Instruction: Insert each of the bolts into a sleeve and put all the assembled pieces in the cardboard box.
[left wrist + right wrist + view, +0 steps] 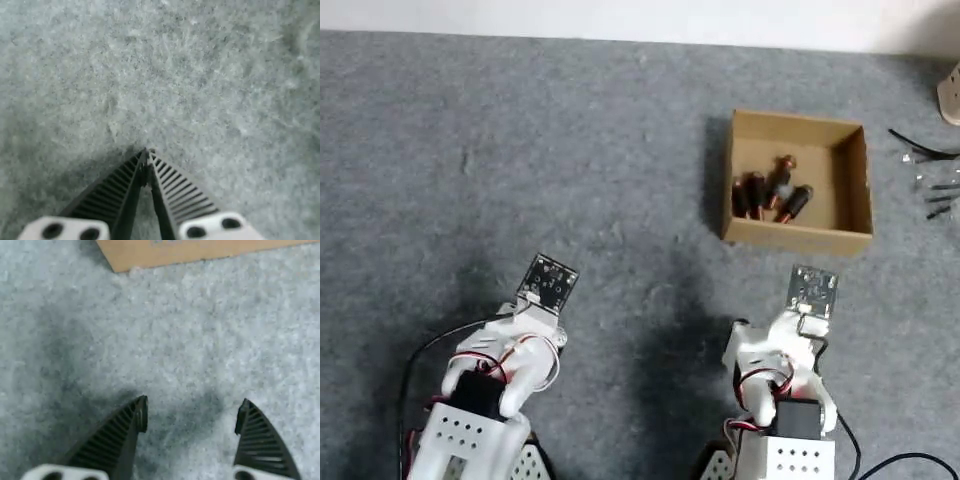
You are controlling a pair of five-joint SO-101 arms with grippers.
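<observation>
At the lower left, the left gripper (146, 159) is hanging with jaws together over the grey mat (520, 150). Further right, the right gripper (192, 415) is gaping empty below the cardboard box (851, 185). The assembled pieces (770, 193) are lying inside, their long axes running roughly top to bottom, some leaning right. In my judgement, only parking the arms clear of the box is remaining.

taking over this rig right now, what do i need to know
Left hand: shut, empty, low over the grey mat.
Right hand: open, empty, just short of the cardboard box.
Done: several assembled pieces lie in the box.
Left: probably nothing. Some small dark bits lie on the mat beside the box, too small to identify; check them.
</observation>
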